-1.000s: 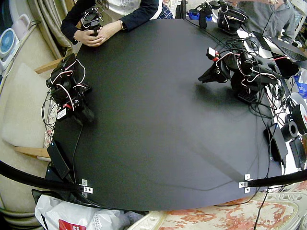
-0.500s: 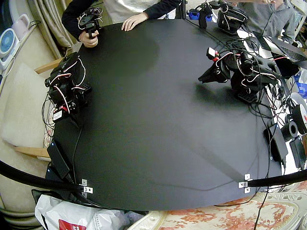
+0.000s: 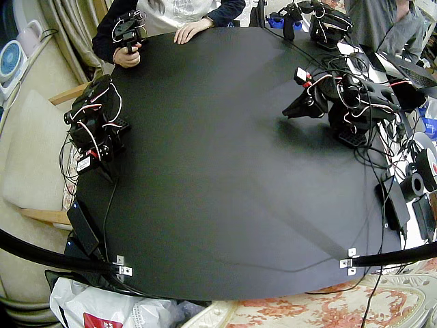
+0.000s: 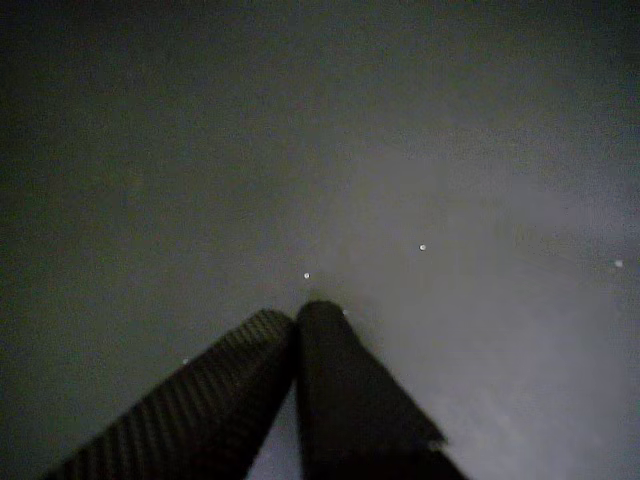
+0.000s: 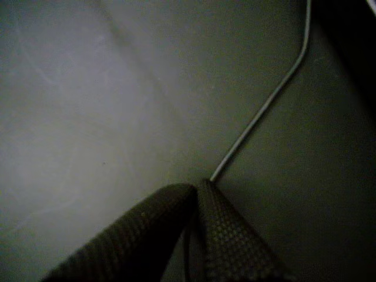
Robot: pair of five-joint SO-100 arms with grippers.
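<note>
The left gripper (image 3: 291,111) and right gripper (image 3: 104,169) sit low on the black table (image 3: 218,205), well apart. In a wrist view, the left gripper (image 4: 300,308) is closed over bare table. In a wrist view, the right gripper (image 5: 197,185) is closed, just beside a thin cable (image 5: 264,108).

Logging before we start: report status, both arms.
Left gripper shut, empty, over matte black round table. Right gripper shut, empty, thin grey cable at its fingers. Person's hand on far table edge.

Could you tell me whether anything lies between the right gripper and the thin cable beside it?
Nothing visible does: in a wrist view the right gripper, shut, ends right at the thin cable on the black table.
</note>
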